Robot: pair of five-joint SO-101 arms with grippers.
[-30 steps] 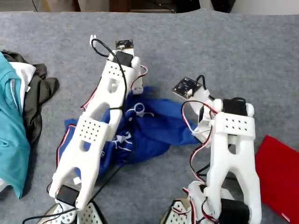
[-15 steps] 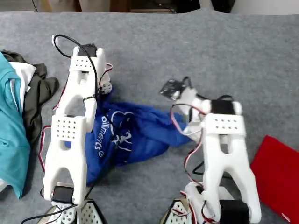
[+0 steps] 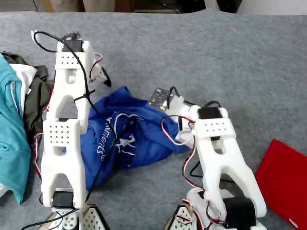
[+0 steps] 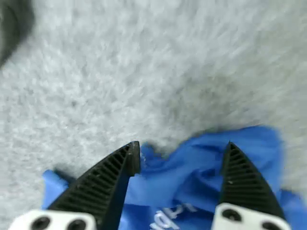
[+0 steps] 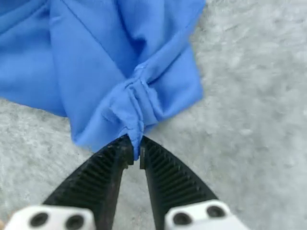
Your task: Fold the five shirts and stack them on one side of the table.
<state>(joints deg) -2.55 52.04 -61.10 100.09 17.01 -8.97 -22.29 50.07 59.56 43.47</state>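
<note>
Nearby: teal shirt [image 3: 11, 136], red shirt [image 3: 286, 178]

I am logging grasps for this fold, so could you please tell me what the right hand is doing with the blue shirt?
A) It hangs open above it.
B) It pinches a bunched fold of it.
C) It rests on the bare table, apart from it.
B: the right wrist view shows the right hand shut on a bunched fold at the edge of the blue shirt.
</note>
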